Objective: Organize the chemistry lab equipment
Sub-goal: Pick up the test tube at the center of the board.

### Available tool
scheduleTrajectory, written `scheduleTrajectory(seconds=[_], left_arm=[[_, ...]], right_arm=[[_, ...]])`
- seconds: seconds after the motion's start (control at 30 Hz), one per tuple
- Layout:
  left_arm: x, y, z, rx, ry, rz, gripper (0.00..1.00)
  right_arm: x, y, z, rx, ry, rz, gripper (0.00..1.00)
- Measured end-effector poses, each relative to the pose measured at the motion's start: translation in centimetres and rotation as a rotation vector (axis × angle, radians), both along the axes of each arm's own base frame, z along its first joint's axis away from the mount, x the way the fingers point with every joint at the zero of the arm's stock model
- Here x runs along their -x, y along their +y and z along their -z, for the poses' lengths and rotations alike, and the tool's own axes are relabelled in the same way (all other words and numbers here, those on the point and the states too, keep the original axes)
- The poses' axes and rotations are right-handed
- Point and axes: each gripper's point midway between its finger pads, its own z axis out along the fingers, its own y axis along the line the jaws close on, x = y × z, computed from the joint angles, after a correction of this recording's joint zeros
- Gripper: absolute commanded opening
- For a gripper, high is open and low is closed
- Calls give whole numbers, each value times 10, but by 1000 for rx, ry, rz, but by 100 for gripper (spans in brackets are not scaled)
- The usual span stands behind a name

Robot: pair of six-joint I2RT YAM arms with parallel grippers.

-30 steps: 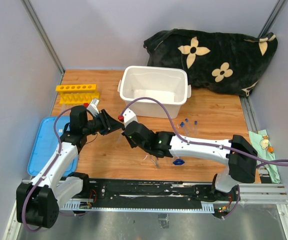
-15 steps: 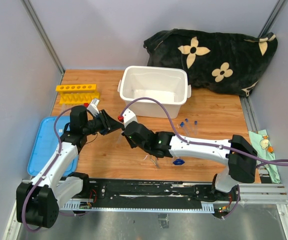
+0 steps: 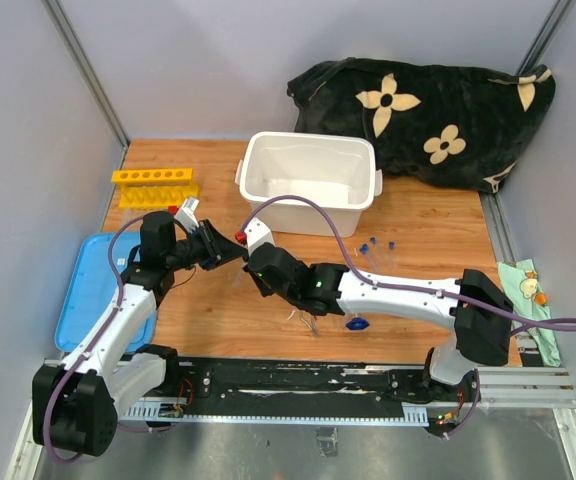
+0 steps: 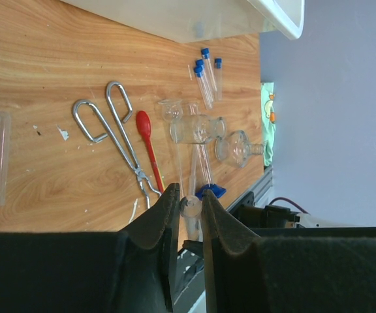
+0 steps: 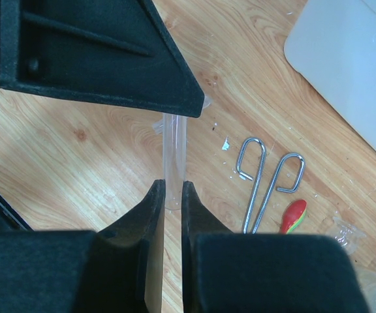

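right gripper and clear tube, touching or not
Touching. The right wrist view shows the clear tube pinched in the right gripper, no gap at either finger.

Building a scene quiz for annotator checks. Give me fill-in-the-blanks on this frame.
1. The right gripper is shut on a clear ____.
2. The capped tubes near the white bin have ____ caps.
3. The holed rack is coloured ____.
4. Beside the metal tweezers lies a thin tool with a ____ head.
Missing words: tube; blue; yellow; red.
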Motion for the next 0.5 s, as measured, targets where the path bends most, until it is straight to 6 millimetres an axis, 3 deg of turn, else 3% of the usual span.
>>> scheduleTrajectory(seconds=[0.07, 0.13, 0.37, 0.5], left_arm=[[0, 0, 0, -1, 0, -1, 0], [-1, 1, 2, -12, -5, -8, 0], [-9, 11, 16, -88, 4, -52, 0], [-22, 21, 15, -168, -10, -94, 0]], right_arm=[[0, 0, 0, -2, 2, 2, 28], [1, 0, 0, -3, 4, 0, 32], [6, 2, -5, -8, -2, -17, 34], [15, -3, -19, -30, -13, -34, 33]])
